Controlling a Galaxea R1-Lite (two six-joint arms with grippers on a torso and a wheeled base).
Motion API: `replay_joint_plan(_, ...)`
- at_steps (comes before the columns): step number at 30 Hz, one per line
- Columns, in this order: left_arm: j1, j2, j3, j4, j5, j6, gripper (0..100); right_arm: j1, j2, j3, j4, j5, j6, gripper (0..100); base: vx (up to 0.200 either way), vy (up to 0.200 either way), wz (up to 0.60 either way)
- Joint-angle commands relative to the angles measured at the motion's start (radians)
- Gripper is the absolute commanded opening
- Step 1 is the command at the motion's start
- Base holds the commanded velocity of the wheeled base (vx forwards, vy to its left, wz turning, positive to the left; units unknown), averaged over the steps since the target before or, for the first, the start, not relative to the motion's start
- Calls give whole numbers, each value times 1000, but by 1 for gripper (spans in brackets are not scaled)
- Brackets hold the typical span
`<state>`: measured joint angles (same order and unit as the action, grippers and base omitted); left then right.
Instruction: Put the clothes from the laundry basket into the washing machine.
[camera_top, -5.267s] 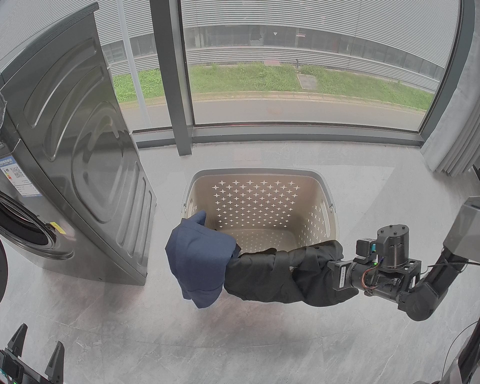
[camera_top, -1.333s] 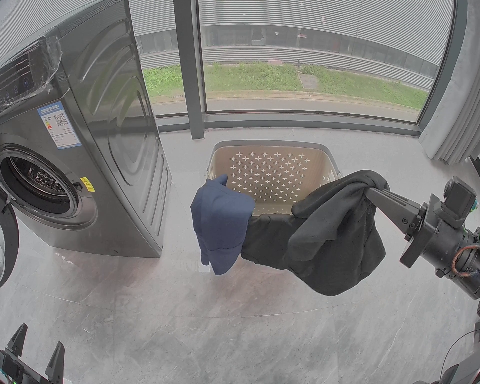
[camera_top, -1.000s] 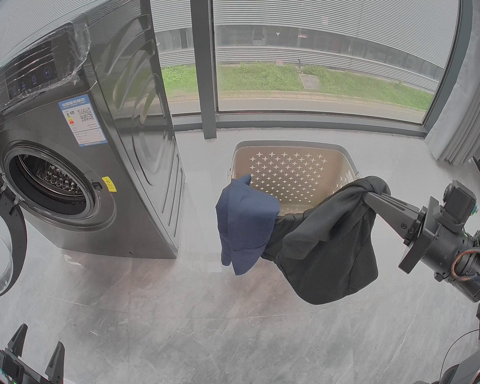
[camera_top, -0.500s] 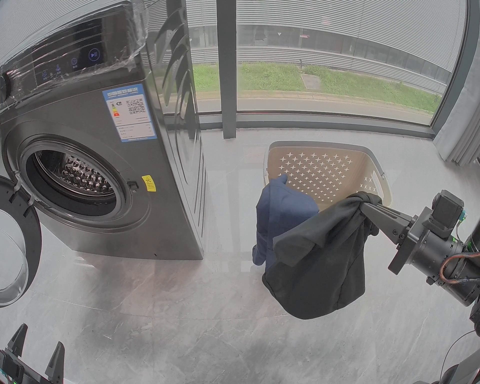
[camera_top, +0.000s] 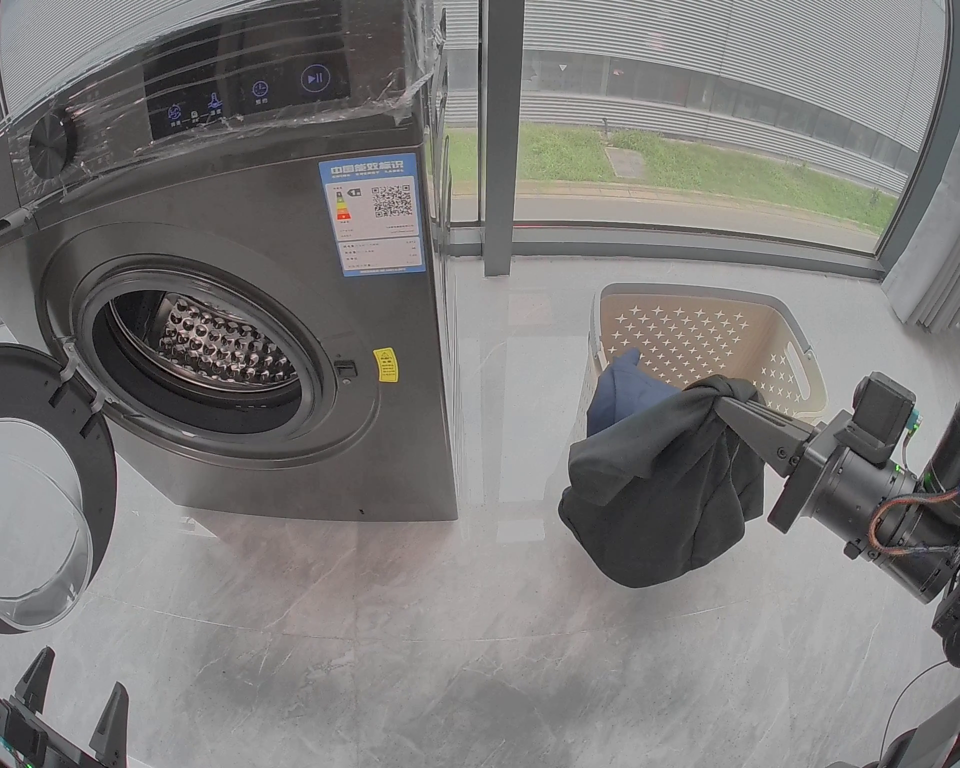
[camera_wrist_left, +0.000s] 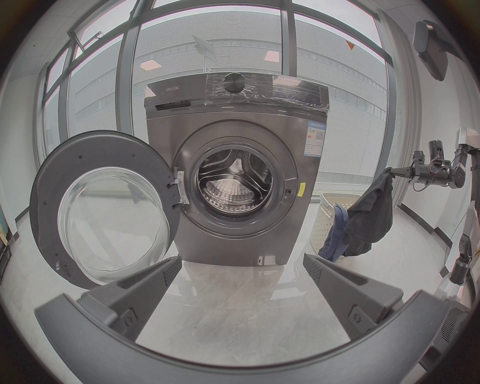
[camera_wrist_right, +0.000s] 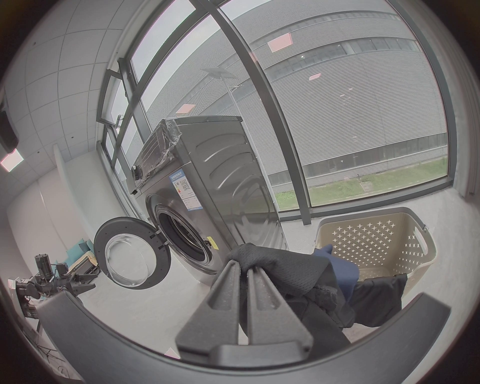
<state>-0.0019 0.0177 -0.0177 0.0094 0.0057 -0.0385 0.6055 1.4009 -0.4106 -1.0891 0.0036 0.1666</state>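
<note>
1. Grey marbled floor (camera_top: 400, 640) runs up to a tall window (camera_top: 700, 130) behind the washing machine (camera_top: 250, 200). A pale curtain (camera_top: 925, 270) hangs at the window's end farthest from the machine.
2. The washing machine stands on the floor with its round door (camera_top: 40, 480) swung wide open, so the steel drum (camera_top: 215, 345) is exposed. Plastic film wraps its control panel.
3. The beige laundry basket (camera_top: 700, 320) sits on the floor near the washing machine's side panel, with a strip of floor between them.
4. A blue garment (camera_top: 620, 390) hangs over the basket rim on the side nearest the washing machine.
5. The right end effector (camera_top: 735, 410) is above the basket's near rim, pointing toward the washing machine. Its fingers are clamped together on a bunch of the dark garment (camera_top: 660, 500).
6. The dark garment hangs from that grip clear of the floor, overlapping the blue garment.
7. The left end effector (camera_top: 80, 675) sits low, facing the washing machine's front, with its fingers spread wide and nothing between them.
</note>
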Motion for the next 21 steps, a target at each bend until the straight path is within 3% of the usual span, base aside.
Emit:
replay_joint_plan(1,0,-10,12,0,0,0,100,0,7,1,0,-1,1,0,-200,0,0)
replay_joint_plan(10,-1,-10,12,0,0,-1,100,-1,13,-8,-3,-2,1,0,-200,0,0)
replay_joint_plan(16,0,-10,12,0,0,0,100,-3,13,-10,-6,-2,2,0,0,0,0)
replay_joint_plan(21,-1,-10,12,0,0,2,100,-3,13,-17,-12,-2,2,0,0,200,0)
